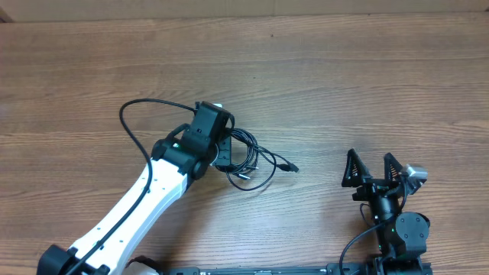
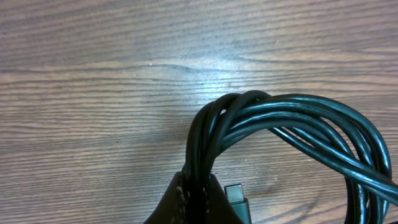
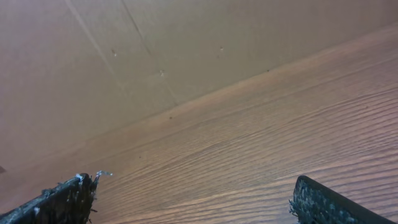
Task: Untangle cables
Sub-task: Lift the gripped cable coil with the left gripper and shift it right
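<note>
The cables (image 1: 256, 160) are thin black cords in a tangled bundle of loops near the table's middle, one plug end (image 1: 290, 166) pointing right. My left gripper (image 1: 223, 153) sits on the bundle's left side. In the left wrist view its jaws (image 2: 199, 202) are shut on several cable strands (image 2: 273, 118) that arch up and right; a grey plug end (image 2: 236, 198) lies beside the jaws. My right gripper (image 1: 372, 169) is open and empty at the right, well apart from the cables. The right wrist view shows both fingertips (image 3: 193, 199) spread over bare wood.
The wooden table (image 1: 344, 84) stretches all round. The left arm's own thicker black cable (image 1: 134, 122) loops out at its left. A brown wall (image 3: 155, 56) rises beyond the table edge in the right wrist view.
</note>
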Controlling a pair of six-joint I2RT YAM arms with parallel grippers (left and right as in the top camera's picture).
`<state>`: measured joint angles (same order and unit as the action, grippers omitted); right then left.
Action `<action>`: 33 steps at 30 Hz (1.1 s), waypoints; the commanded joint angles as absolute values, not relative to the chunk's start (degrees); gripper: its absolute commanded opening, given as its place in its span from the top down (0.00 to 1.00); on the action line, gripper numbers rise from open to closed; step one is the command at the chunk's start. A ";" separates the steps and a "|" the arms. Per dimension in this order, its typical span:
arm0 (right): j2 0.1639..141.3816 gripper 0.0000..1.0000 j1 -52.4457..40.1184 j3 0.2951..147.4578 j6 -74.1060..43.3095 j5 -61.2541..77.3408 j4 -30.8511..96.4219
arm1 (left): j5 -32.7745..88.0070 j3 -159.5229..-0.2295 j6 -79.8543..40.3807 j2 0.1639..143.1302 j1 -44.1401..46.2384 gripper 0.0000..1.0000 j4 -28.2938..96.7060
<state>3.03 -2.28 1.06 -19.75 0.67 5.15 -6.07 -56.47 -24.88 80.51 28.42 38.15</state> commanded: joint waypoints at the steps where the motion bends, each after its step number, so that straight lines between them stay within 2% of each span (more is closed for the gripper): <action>1: 3.09 0.00 -2.57 0.45 -20.16 0.78 4.78 | -6.33 -58.11 -24.77 76.49 28.47 0.96 38.70; 14: 3.09 0.00 -2.57 0.45 -20.16 0.78 4.78 | 1.48 -58.08 -26.02 74.94 28.47 0.96 38.96; 20: 3.09 0.00 -2.57 0.45 -20.16 0.78 4.80 | 5.65 -58.08 -30.46 74.94 28.49 0.96 38.83; 33: 3.09 0.00 -2.57 0.45 -20.16 0.78 4.78 | 5.65 -57.78 -33.47 78.78 28.53 0.96 38.70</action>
<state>3.03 -2.28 1.06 -19.75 0.67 5.13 4.45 -56.49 -30.57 77.14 28.42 39.16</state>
